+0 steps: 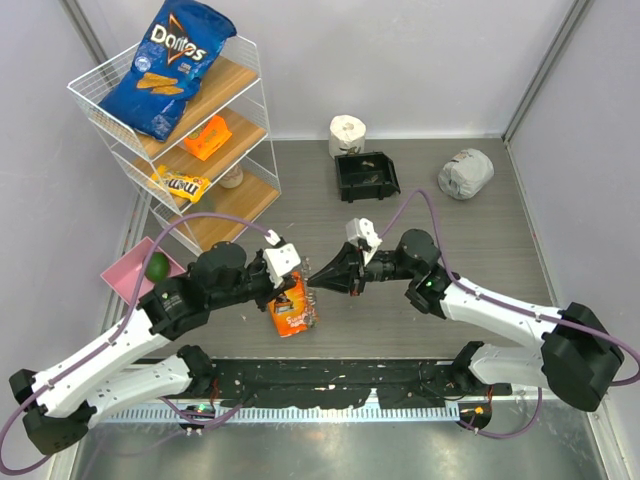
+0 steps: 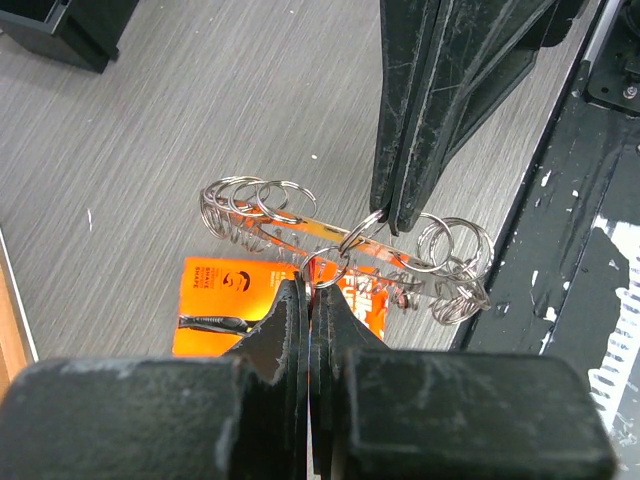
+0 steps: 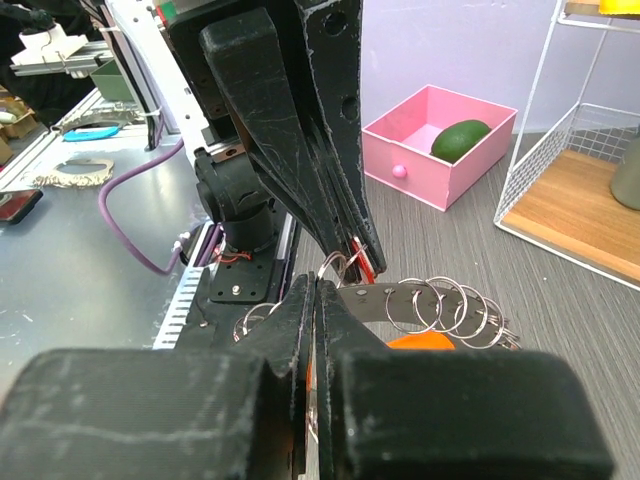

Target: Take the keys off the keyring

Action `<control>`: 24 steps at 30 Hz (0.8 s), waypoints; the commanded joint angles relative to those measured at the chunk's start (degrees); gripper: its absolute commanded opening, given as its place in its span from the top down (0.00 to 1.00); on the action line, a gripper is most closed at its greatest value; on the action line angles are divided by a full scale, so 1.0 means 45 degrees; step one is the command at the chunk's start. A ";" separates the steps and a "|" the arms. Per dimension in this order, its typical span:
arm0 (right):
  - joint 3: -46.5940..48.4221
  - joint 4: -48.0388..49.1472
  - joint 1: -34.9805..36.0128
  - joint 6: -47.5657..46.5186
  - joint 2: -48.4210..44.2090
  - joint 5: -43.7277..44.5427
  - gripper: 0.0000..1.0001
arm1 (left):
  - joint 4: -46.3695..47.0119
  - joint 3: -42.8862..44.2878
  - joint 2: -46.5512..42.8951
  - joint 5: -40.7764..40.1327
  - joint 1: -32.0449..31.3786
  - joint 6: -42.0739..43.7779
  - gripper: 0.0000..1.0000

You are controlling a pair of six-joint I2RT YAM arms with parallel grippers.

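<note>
The keyring (image 2: 290,224) is a flat silvery band with holes, hung with several small wire rings and held above the table between both grippers. In the right wrist view the keyring's band (image 3: 395,303) curves off to the right. My left gripper (image 2: 315,286) is shut, with a red sliver in its jaws that looks like the red-headed key (image 3: 366,256). My right gripper (image 3: 316,283) is shut on one small wire ring of the keyring; in the left wrist view the right gripper (image 2: 394,222) comes down from above. From the top view the left gripper (image 1: 301,282) and right gripper (image 1: 316,275) meet tip to tip. Other keys are not discernible.
An orange snack packet (image 1: 291,306) lies right under the grippers. A black bin (image 1: 366,176) and white toilet roll (image 1: 347,133) stand at the back, a grey crumpled bag (image 1: 466,172) back right. A wire shelf (image 1: 190,130) and pink tray (image 1: 128,272) with a green fruit sit left.
</note>
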 commanded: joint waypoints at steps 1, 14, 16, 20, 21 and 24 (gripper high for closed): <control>0.0619 0.0943 0.0032 0.0516 -0.0090 -0.1391 0.95 | -0.0246 0.0121 -0.0325 -0.1542 0.0293 0.0563 1.00; 0.0893 0.1237 0.0032 0.1123 0.0380 -0.1861 0.95 | 0.0380 0.0041 0.0162 -0.0135 0.0293 0.0973 1.00; 0.0893 0.1256 0.0032 0.1161 0.0418 -0.1900 0.95 | 0.0302 0.0120 0.0377 -0.0155 0.0293 0.1051 1.00; 0.0991 0.1295 0.0032 0.1356 0.0497 -0.1997 0.95 | 0.0282 0.0237 0.0437 -0.0544 0.0313 0.1149 1.00; 0.1010 0.1314 0.0032 0.1434 0.0555 -0.2036 0.95 | 0.0301 0.0257 0.0398 -0.0797 0.0294 0.1207 1.00; 0.1166 0.1295 0.0032 0.1669 0.0692 -0.2134 0.95 | 0.0437 0.0199 0.0164 -0.1404 0.0293 0.1539 1.00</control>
